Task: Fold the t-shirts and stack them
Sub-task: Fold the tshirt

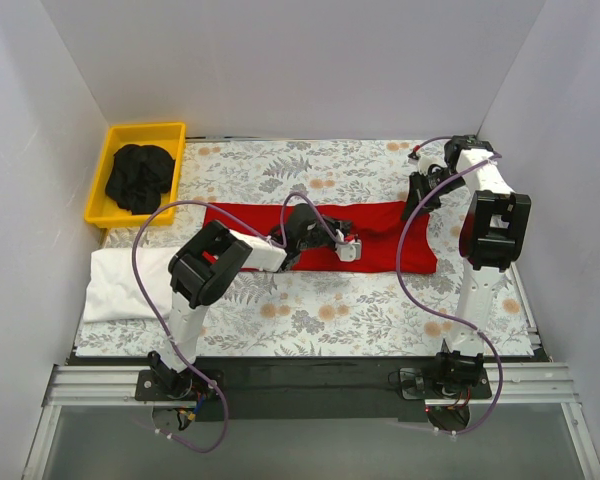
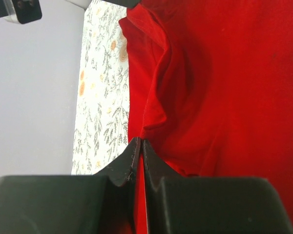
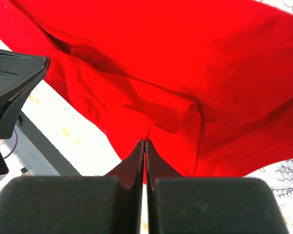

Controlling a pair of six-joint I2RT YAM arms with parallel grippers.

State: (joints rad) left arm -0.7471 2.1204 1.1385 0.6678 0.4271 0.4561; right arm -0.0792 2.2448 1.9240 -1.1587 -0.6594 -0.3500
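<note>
- The red t-shirt [image 1: 320,232] lies as a long, narrow band across the centre of the top view, already folded lengthwise
- The left gripper [image 2: 138,146] is clamped on a fold near the band's middle, with red cloth caught between its closed fingers
- The right gripper [image 3: 144,145] is pinched tight on the shirt's right end, probably so that this end can be carried over while the middle is held
- The white t-shirt [image 1: 130,283] lies folded at centre left, and the black t-shirt [image 1: 140,177] sits crumpled in the yellow bin [image 1: 175,135] at upper left
- A floral table cover [image 1: 320,310] lies under everything, with plain white walls [image 1: 300,60] around it
</note>
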